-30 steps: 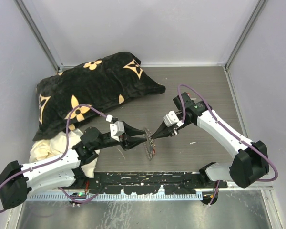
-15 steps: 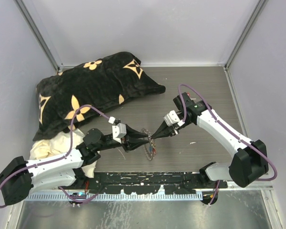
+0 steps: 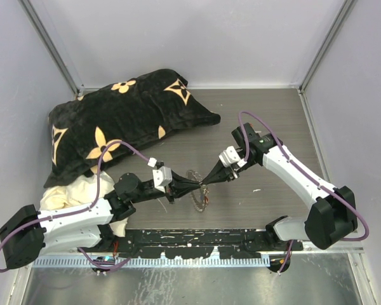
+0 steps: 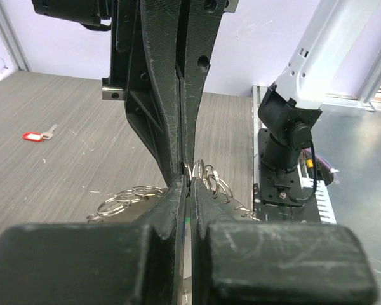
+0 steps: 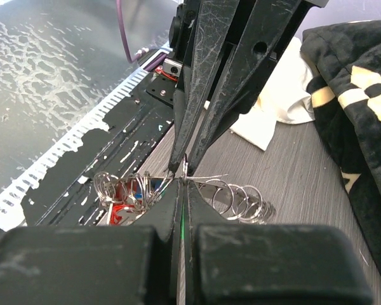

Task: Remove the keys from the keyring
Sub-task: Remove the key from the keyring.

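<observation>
Two grippers, tip to tip. State of each? (M.)
Left gripper (image 3: 195, 185): fingers pressed together, pinching a wire loop of the keyring (image 5: 238, 198). Right gripper (image 3: 208, 180): likewise pinching it. (T.)
Keyring position? (M.)
Mid-table (image 3: 254, 114), between the arms. Keys (image 5: 124, 204), red and blue heads, bunched on it. One red-headed key (image 4: 35, 135) lies well apart. (T.)

The pillow (image 3: 124, 111) at the upper left of the top view is black with pale orange flowers and stars, and the cloth (image 3: 60, 194) below it is cream. The table (image 3: 267, 121) is grey-brown with fine wood grain. The keyring (image 5: 238, 198) is silver, the keys (image 5: 117, 213) have red and blue heads, and the left arm (image 3: 70, 222) and the right arm (image 3: 292, 171) are white with black joints.
</observation>
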`<state>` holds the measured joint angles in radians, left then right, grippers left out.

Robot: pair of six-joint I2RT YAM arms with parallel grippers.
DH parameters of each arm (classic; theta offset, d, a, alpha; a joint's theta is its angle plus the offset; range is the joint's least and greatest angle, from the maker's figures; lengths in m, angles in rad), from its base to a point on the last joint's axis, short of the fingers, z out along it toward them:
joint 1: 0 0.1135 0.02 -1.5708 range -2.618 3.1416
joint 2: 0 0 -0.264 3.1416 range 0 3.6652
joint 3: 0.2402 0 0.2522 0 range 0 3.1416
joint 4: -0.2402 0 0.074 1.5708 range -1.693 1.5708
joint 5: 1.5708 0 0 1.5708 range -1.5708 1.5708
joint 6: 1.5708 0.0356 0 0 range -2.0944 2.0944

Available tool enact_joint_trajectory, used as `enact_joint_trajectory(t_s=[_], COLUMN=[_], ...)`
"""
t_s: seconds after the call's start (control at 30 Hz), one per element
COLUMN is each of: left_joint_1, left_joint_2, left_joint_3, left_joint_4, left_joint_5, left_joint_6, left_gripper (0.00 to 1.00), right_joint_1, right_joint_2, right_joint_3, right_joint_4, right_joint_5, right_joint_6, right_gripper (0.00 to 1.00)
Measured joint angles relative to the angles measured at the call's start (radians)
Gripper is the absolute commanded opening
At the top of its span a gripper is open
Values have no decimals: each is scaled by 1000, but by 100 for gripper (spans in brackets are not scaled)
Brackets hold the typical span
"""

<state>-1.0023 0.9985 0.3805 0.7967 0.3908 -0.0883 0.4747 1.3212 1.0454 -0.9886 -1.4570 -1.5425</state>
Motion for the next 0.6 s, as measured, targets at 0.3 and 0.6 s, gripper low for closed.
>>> enact_joint_trajectory(t_s=[0.3,0.6], left_joint_1=[-14,-17], left_joint_2=[-31,-69], left_joint_3=[19,145], left_joint_4=[-91,-424], left_joint_5=[-64,-85], left_joint_6=[63,132], left_gripper=[0,0], right_joint_1=[-4,0], right_joint_2=[0,0], right_joint_3=[0,0], right_joint_4=[-6,13], right_joint_5=[14,33], right_joint_6=[2,39], right_gripper=[13,18])
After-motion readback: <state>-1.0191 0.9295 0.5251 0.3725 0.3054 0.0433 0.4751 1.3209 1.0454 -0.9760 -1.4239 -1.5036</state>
